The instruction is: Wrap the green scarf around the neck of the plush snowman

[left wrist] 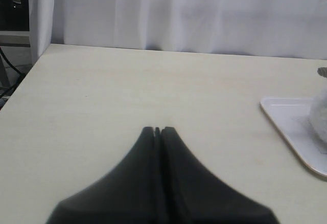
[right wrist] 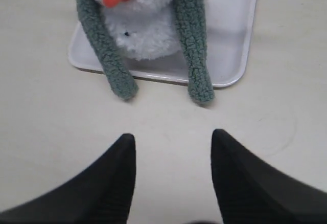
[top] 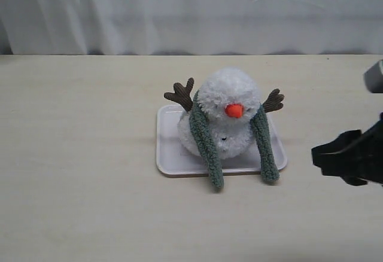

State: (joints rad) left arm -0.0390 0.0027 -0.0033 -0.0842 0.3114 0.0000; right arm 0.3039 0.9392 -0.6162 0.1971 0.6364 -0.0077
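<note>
The plush snowman point(top: 226, 113) sits on a white tray point(top: 170, 154) mid-table, orange nose facing the camera, brown twig arms raised. The green scarf point(top: 205, 137) is draped behind its neck, and both ends hang down the front onto the table past the tray's edge. The neck crease is hidden by fluff and scarf. My right gripper point(right wrist: 173, 139) is open and empty, above bare table a short way from the scarf ends point(right wrist: 200, 86). It shows at the right edge of the exterior view point(top: 320, 154). My left gripper point(left wrist: 157, 130) is shut and empty, far left of the tray point(left wrist: 286, 121).
The table is pale wood with a white curtain point(top: 191, 11) hanging behind its far edge. In the left wrist view the table's left edge point(left wrist: 23, 81) shows, with dark cables beyond it.
</note>
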